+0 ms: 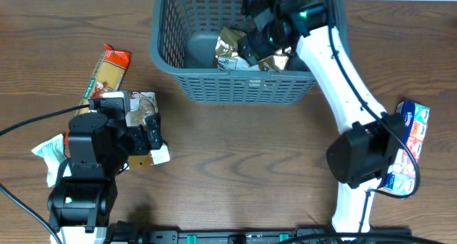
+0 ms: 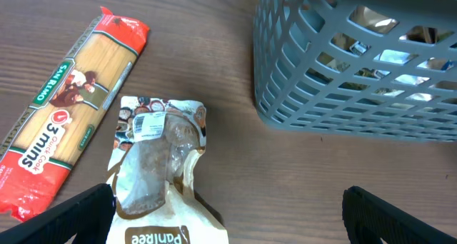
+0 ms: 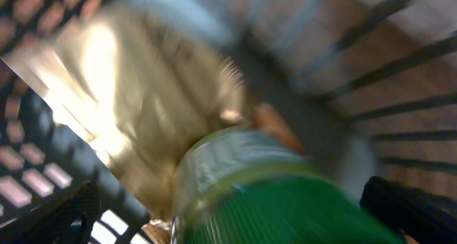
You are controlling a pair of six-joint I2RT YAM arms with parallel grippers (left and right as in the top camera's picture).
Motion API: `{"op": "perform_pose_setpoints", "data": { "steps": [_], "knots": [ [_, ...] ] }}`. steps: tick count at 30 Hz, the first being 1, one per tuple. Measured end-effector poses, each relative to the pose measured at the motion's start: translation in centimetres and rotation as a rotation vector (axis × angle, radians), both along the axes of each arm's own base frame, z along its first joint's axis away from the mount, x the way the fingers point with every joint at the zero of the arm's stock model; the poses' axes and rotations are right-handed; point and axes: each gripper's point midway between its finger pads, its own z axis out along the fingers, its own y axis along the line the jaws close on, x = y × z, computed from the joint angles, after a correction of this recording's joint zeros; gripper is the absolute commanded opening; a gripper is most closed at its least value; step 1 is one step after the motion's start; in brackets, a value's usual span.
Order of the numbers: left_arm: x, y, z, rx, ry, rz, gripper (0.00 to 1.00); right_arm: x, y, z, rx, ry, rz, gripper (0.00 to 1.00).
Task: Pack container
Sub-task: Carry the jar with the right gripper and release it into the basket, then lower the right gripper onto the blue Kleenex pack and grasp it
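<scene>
Left gripper (image 2: 228, 200) jaws apart above the food pouch (image 2: 161, 165) on the surface; right gripper (image 3: 232, 201) jaws apart inside the container (image 1: 243, 88).

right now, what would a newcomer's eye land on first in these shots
The big grey container at the top centre stands out first, with the white right arm reaching down into it over gold packets. Next comes the red spaghetti pack lying at the left, beside a clear pouch by the open left gripper.
</scene>
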Motion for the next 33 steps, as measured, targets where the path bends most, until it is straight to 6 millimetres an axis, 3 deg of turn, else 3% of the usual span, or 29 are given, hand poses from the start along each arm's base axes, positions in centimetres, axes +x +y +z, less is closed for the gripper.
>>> {"op": "perform_pose_setpoints", "data": {
  "steps": [3,6,7,9,11,13,15,18,23,27,33],
  "knots": [
    [0.0,0.0,0.0,0.0,0.001,0.0,0.98,1.3,-2.0,5.6,0.01,-0.134,-0.146,0.99],
    [-0.1,0.0,-0.1,0.0,0.004,0.0,0.98,1.3,-6.1,13.4,0.046,-0.299,-0.327,0.99],
    [-0.1,0.0,-0.1,0.0,0.006,0.0,0.98,0.6,-8.0,16.8,0.068,-0.367,-0.391,0.99],
    [-0.1,0.0,-0.2,0.0,0.009,0.0,0.98,-0.8,-10.7,20.8,0.093,-0.448,-0.467,0.99],
    [-0.2,0.0,-0.2,0.001,0.011,0.0,0.98,-2.9,-13.4,24.2,0.114,-0.514,-0.543,0.99],
    [-0.2,0.0,-0.2,0.001,0.012,0.0,0.98,-5.3,-15.9,26.2,0.138,-0.54,-0.639,0.99],
    [-0.2,0.0,-0.2,0.001,0.012,0.0,0.98,-7.7,-18.3,26.4,0.16,-0.509,-0.766,0.99],
    [-0.2,0.0,-0.2,0.001,0.012,0.0,0.98,-12.0,-23.1,23.6,0.155,-0.364,-1.032,0.99],
    [-0.2,0.0,-0.3,0.001,0.015,0.0,0.98,-18.1,-29.4,18.9,0.063,-0.131,-1.353,0.99],
    [-0.2,0.0,-0.3,0.001,0.016,0.0,0.98,-19.8,-33.1,17.4,0.044,-0.064,-1.46,0.99],
    [-0.2,0.0,-0.3,0.001,0.015,0.0,0.98,-22.1,-37.6,14.0,0.01,0.086,-1.486,0.99]
  ]
}}
